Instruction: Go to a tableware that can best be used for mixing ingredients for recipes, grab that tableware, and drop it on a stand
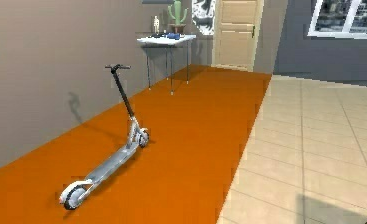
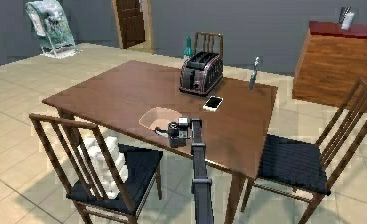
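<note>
arm side view: gripper (image 2: pixel 171 130) near bowl (image 2: pixel 155 117)

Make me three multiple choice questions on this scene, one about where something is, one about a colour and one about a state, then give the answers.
1. Where does the toaster stand?
A. on the wooden table
B. on a chair seat
C. on the tiles

2. What colour is the floor under the scooter?
A. green
B. orange
C. blue

3. How is the scooter placed?
A. lying flat on its side
B. hung on a wall
C. standing upright

Answers:
1 A: it sits on the tabletop, just beyond the white phone.
2 B: orange floor spreads all around its wheels.
3 C: its stem rises straight, with both wheels on the floor.
</note>
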